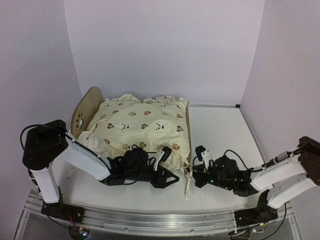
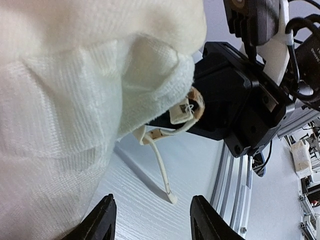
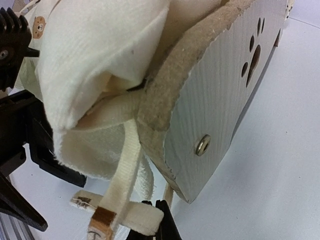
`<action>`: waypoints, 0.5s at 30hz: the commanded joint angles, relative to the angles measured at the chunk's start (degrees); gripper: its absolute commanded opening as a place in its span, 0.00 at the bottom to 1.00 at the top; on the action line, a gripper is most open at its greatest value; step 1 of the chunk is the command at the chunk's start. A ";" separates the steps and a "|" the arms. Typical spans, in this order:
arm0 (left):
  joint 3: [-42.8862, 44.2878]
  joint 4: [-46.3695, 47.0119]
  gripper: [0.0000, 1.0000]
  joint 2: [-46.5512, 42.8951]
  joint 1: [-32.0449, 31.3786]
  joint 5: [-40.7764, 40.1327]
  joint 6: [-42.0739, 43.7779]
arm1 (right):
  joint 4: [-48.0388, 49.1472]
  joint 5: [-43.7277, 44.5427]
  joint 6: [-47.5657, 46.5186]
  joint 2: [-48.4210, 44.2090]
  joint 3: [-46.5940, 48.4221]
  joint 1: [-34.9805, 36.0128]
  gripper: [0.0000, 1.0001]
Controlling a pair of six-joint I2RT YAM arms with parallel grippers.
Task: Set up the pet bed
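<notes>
The pet bed stands at the left middle of the table, its arched headboard (image 1: 88, 107) at the left and its low footboard (image 1: 189, 131) at the right. A cream animal-print cushion (image 1: 141, 125) covers it and bulges over the near edge. My left gripper (image 2: 154, 222) is open at the cushion's near corner, nothing between its fingers; a thin cream tie (image 2: 161, 167) dangles to the table just beyond them. My right gripper (image 3: 159, 227) is shut at the footboard's (image 3: 225, 90) near corner, pinching a flat cream strap (image 3: 125, 165) that hangs from the cushion (image 3: 95, 65).
Both arms lie low along the table's near edge, the left gripper (image 1: 164, 156) and right gripper (image 1: 194, 172) close together by the bed's near right corner. The aluminium rail (image 1: 160, 220) runs along the front. White walls close the back and sides.
</notes>
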 commanded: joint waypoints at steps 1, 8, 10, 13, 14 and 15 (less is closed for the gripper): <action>1.70 2.49 0.55 2.95 -0.25 5.42 1.97 | -1.07 1.02 0.89 -1.69 2.34 -0.23 0.00; 6.01 3.97 0.57 8.78 -1.05 7.80 1.95 | -2.04 1.21 1.95 -2.20 2.52 -0.18 0.00; 7.13 4.13 0.57 10.05 -1.66 7.62 2.09 | -2.26 1.28 2.28 -2.11 2.62 -0.21 0.00; 9.23 3.47 0.58 11.92 -2.29 7.27 2.32 | -2.41 1.25 2.58 -1.97 2.65 -0.23 0.00; 9.87 3.21 0.59 12.50 -2.56 6.84 2.32 | -2.41 1.18 2.52 -1.89 2.76 -0.19 0.00; 10.45 3.00 0.59 13.12 -2.72 6.32 2.33 | -2.44 1.15 2.53 -1.81 2.81 -0.18 0.00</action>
